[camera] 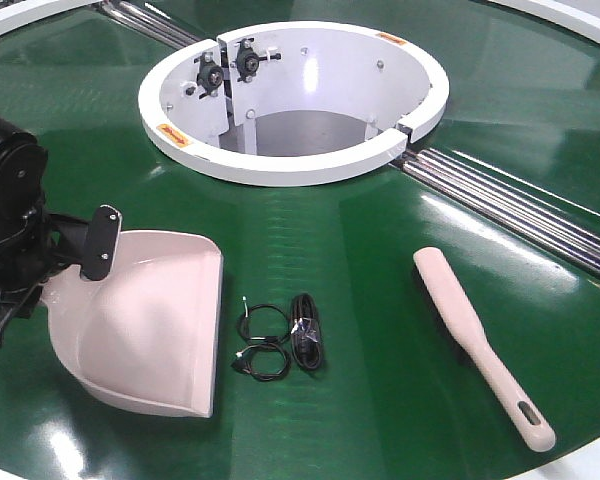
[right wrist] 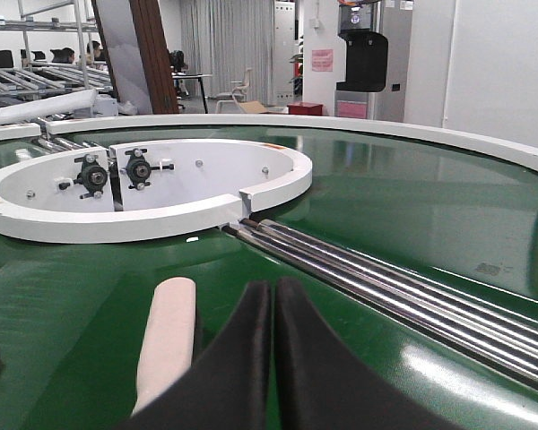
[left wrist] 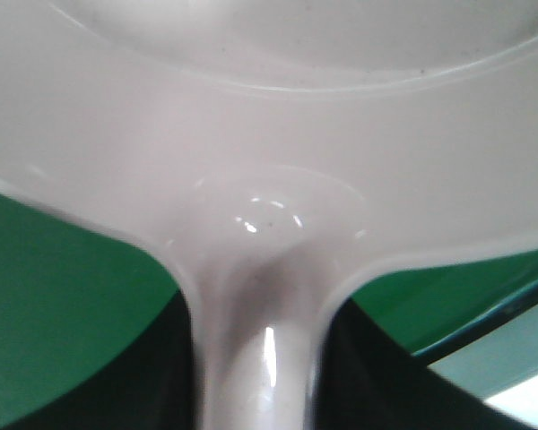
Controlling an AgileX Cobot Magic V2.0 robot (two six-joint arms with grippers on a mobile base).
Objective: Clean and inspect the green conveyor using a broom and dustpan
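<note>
Front view: the left gripper (camera: 88, 258) is clamped on the handle end of the dustpan (camera: 155, 320), at the left of the green conveyor (camera: 360, 260). From the fingers the scoop spreads away to the right, its long axis lying across the belt and its flat lip facing a bundle of black cables (camera: 285, 340) just beyond it. Further out the same way, well apart from the fingers, the broom (camera: 470, 335) lies flat. Its long axis is diagonal, with the brush head towards the white-rimmed opening (camera: 280, 165) and the slotted handle end towards the belt's near edge. The silver roller strips (camera: 520, 205) run past its head

Left wrist view: the dustpan's handle rises straight out from between the dark fingers (left wrist: 152, 376), which press it from both sides, and it widens into the scoop ahead of them. Green belt shows on either side

Right wrist view: the right gripper (right wrist: 272, 358) holds nothing, its black fingers pressed flat together. One rounded end of the broom lies just to their left on the belt, pointing ahead towards the white rim. The roller strips pass on their right
</note>
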